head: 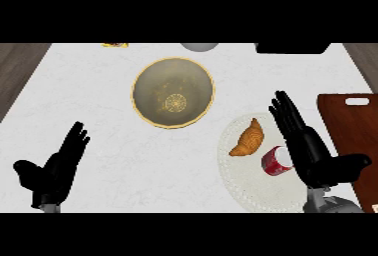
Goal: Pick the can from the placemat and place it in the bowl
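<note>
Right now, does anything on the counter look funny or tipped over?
No. The red and white can stands upright on the round pale placemat, beside a golden croissant. The tan bowl has nothing in it.

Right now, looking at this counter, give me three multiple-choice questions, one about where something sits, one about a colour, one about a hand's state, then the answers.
1. Where does the golden-brown croissant lie?
A. in the bowl
B. on the pale round placemat
C. on the wooden board

2. What colour is the small can?
A. red and white
B. blue
C. green

3. How is the right hand?
A. curled round the can
B. closed in a fist
C. open, fingers straight, beside the can

Answers: B, it rests on the placemat left of the can; A, its side is red, its top white; C, the fingers extend past the can, none wrapping it.
</note>
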Controlling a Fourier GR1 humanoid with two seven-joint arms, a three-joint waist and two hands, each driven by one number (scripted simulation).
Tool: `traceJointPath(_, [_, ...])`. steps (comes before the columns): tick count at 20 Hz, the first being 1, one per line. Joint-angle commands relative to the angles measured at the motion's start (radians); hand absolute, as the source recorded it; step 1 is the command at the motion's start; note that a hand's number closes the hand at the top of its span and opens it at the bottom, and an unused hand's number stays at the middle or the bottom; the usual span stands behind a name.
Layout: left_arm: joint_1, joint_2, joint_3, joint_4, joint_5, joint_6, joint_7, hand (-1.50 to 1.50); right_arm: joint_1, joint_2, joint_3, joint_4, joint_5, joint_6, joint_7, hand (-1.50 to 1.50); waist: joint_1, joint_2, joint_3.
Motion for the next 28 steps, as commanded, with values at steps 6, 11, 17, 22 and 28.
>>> traceJointPath(6, [-0.172, -0.013, -0.073, -0.109, -0.112, 0.051, -0.011, 0.0, 0.001, -0.254, 0.248, 0.001, 0.066, 0.443, -0.053, 1.5, -0.008, 0.036, 0.008])
traceJointPath(11, [-0.148, -0.064, -0.094, -0.11, -0.112, 0.079, 0.016, 0.0, 0.184, -0.171, 0.002, 0.0, 0.109, 0.141, -0.44, -1.5, -0.044, 0.031, 0.01])
traceJointPath(17, [-0.233, -0.078, -0.093, -0.064, -0.132, 0.074, 0.061, 0.0, 0.28, -0.205, -0.063, -0.05, 0.08, 0.229, -0.692, -1.5, -0.024, 0.033, 0.006])
traceJointPath(22, [-0.255, -0.09, -0.08, -0.052, -0.13, 0.064, 0.067, 0.0, 0.221, -0.306, -0.183, -0.187, 0.104, 0.201, -0.434, -1.5, -0.02, 0.033, 0.004])
traceJointPath(28, [-0.206, -0.104, -0.092, -0.091, -0.146, 0.056, 0.048, 0.0, 0.162, -0.358, -0.18, -0.327, 0.105, 0.244, -0.097, -1.5, -0.011, 0.033, 0.004])
